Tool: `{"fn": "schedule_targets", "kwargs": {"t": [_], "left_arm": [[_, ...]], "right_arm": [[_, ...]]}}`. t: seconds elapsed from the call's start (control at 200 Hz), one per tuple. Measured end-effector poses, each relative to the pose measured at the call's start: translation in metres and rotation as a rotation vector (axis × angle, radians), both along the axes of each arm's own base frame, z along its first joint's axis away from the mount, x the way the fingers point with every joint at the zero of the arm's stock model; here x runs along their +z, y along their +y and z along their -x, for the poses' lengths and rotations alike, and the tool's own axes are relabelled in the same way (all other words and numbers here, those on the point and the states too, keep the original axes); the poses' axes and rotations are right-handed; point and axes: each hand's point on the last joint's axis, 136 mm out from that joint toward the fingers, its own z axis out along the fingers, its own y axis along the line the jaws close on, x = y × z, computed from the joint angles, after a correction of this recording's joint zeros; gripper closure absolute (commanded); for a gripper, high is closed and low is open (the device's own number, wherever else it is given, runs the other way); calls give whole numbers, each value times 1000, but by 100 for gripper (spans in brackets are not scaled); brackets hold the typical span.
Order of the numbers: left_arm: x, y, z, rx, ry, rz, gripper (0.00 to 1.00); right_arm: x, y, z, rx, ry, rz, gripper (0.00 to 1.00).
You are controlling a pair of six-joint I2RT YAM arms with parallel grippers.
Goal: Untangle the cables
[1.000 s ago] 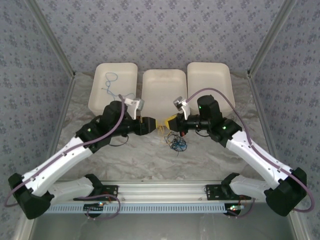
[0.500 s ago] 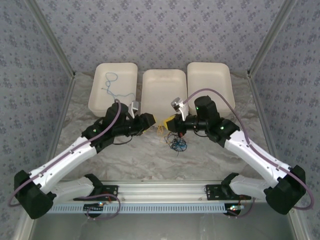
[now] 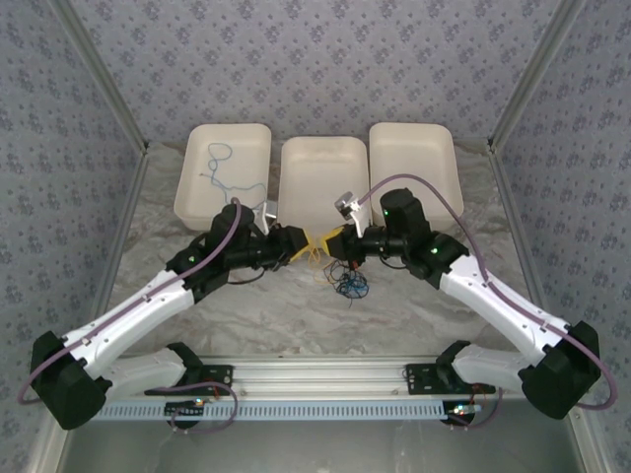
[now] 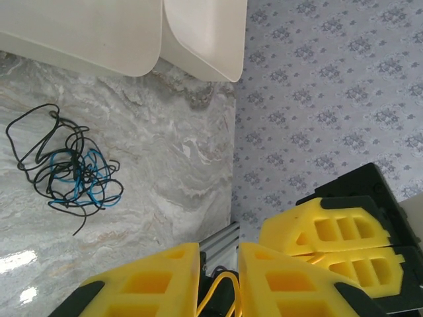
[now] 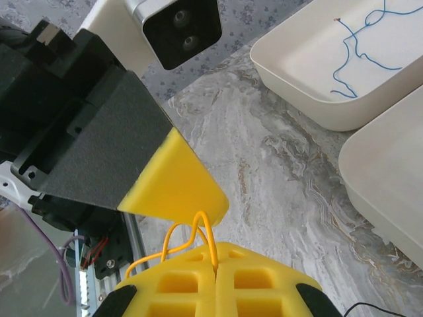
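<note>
Yellow cable (image 5: 209,228) clamped in right hand (image 5: 215,256).

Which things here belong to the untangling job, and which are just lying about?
Job: yellow cable; black-and-blue tangle; blue cable in left tray.
Lying about: middle tray; right tray.

White links (image 3: 148,305) run between black joints (image 3: 61,386), with a mauve hose (image 3: 439,192) looping along each arm. The left end effector (image 4: 218,254) and right end effector (image 5: 216,254) have yellow fingers (image 4: 158,277) moulded with rectangular hollows.
</note>
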Motion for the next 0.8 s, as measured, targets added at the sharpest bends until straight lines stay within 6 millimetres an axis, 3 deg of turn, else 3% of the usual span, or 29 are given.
{"fn": "schedule_targets", "kwargs": {"t": [0.255, 0.4, 0.799], "left_arm": [[-2, -3, 3, -5, 9, 8, 77], [-3, -4, 3, -2, 16, 17, 67], [0, -5, 2, 6, 22, 39, 77]], "right_arm": [[0, 1, -2, 0, -5, -3, 100], [0, 2, -2, 0, -6, -5, 100], [-1, 4, -6, 0, -10, -9, 100]]}}
